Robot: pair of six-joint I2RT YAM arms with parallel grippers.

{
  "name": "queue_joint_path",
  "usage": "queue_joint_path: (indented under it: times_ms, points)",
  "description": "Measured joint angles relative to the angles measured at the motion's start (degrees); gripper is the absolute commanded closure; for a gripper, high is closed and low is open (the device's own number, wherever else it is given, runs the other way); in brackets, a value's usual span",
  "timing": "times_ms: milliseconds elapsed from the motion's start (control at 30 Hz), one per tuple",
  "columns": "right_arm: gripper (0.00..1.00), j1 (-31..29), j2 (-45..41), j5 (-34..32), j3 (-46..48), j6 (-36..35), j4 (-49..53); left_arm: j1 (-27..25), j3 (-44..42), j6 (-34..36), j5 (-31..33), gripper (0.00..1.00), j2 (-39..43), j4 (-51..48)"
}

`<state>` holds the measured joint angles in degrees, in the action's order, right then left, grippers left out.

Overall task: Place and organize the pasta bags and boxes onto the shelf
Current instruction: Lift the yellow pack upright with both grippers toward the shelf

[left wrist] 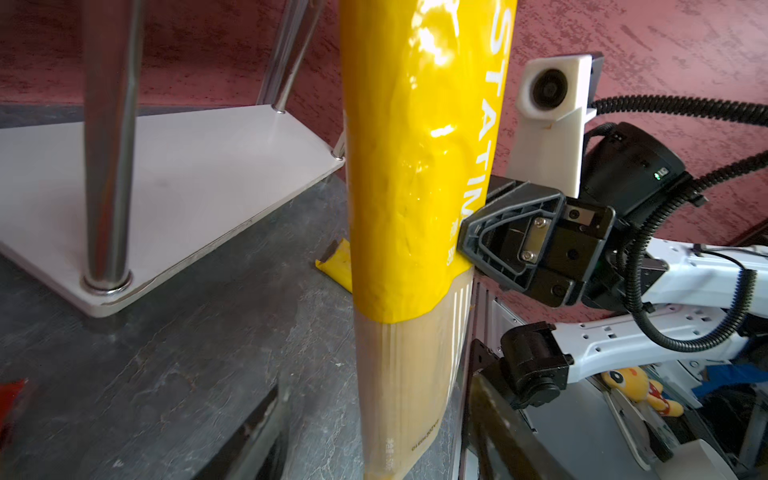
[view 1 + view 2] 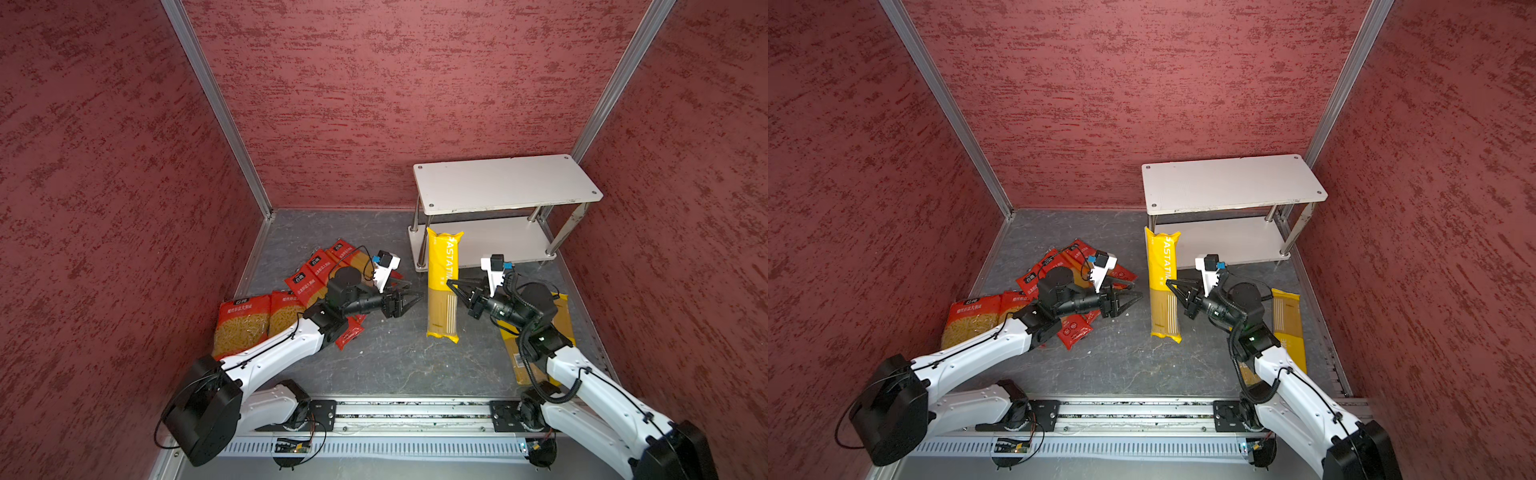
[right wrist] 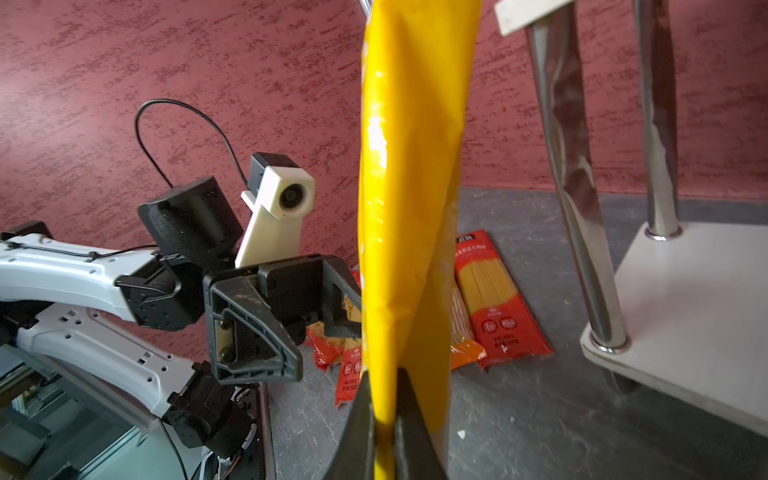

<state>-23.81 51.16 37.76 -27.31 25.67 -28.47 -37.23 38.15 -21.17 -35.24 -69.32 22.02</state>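
Status: nothing shelved yet. The shelf [image 2: 505, 185] stands in the back corner, with its top board and lower board [image 2: 494, 243] both bare in both top views. I'd call this the very start, first pack in hand.

Everything else sits off the shelf, on the floor [image 2: 386, 353] except the held pack:
- Wide red packs [image 2: 243, 328]: two side by side, farthest from the shelf, well out past its left end.
- Red spaghetti packs [image 2: 316, 270]: a loose fanned heap between the wide ones and the shelf, partly under the left arm.
- Second yellow pack [image 2: 1287, 316]: flat in front of the shelf's right end, mostly under the right arm. Can't tell if more lie there.
- Yellow spaghetti pack [image 2: 442, 286]: held upright in the air just in front of the shelf's left front leg, bottom end clear of the floor.

Right gripper [image 2: 451, 284] is clamped on that upright pack's edge. The right wrist view shows its fingers [image 3: 357, 424] pinching the film.
Left gripper [image 2: 415, 291] has its jaws apart, just beside the pack's far side and holding nothing. Whether it touches the pack, can't tell.

Left to do: tip this pack flat onto a board, then all the rest.
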Motion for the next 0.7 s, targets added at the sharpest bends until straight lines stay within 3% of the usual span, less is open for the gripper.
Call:
queue_joint_path:
  times_ms: [167, 367, 533, 700]
  points:
    - [1.00, 0.0, 3.6, 3.3, -3.7, 0.5, -4.7, -0.9, 3.2, -0.3, -5.2, 0.35, -3.9, 4.3]
    - [1.00, 0.0, 6.0, 7.9, -6.7, 2.8, -8.9, -1.5, 4.0, 0.0, -8.0, 0.44, -4.3, 6.9]
    - [1.00, 0.0, 8.6, 12.0, -8.0, 6.7, -15.0, -1.5, 5.1, 0.1, -10.3, 0.44, -4.4, 8.0]
    - [1.00, 0.0, 10.1, 14.1, -8.8, 9.3, -18.1, -1.1, 6.3, 0.5, -12.2, 0.64, -4.7, 7.8]
